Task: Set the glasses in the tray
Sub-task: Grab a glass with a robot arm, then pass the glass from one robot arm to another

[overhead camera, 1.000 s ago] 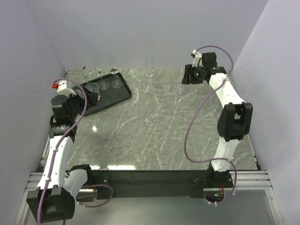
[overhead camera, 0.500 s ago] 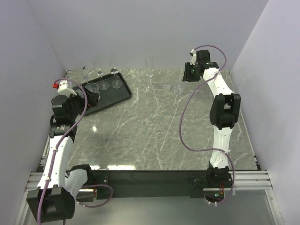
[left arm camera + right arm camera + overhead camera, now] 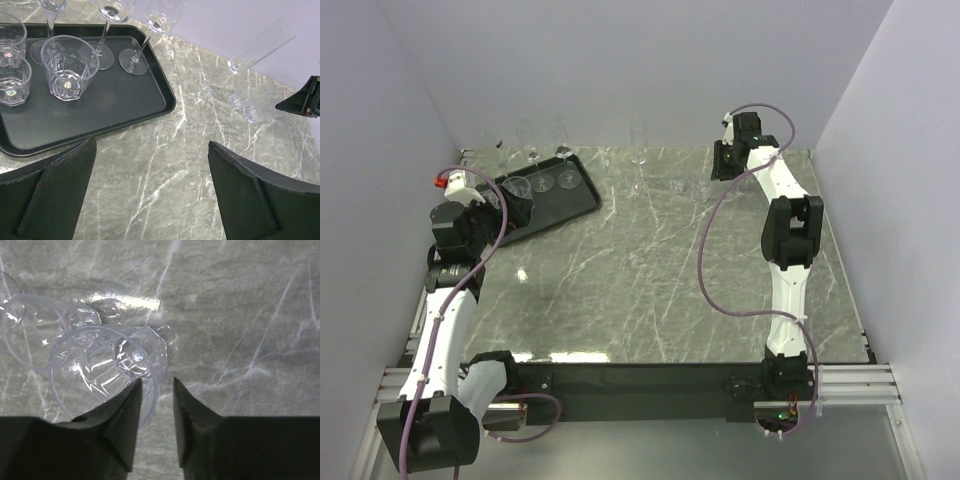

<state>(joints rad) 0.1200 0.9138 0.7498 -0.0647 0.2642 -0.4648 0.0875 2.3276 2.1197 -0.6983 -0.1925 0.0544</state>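
The black tray (image 3: 575, 205) lies at the far left and holds three tumblers (image 3: 67, 75) and three stemmed glasses (image 3: 102, 50). My left gripper (image 3: 151, 145) is open and empty, hovering high up by the tray's near left end. A tall flute (image 3: 640, 150) stands at the back. Small glasses (image 3: 700, 188) stand on the table at the back right. My right gripper (image 3: 715, 172) is over them. In the right wrist view its jaws (image 3: 157, 382) stand narrowly apart astride the rim of a faceted tumbler (image 3: 95, 365), the left finger inside it.
Another clear glass (image 3: 30, 330) touches the tumbler on its left. More small glasses (image 3: 204, 89) stand between the flute and the right gripper. The back wall is close behind the flute and the tray. The table (image 3: 650, 280) is grey marble.
The right arm has stretched further toward the back and its gripper has come down over the small glasses. The left arm has not moved.
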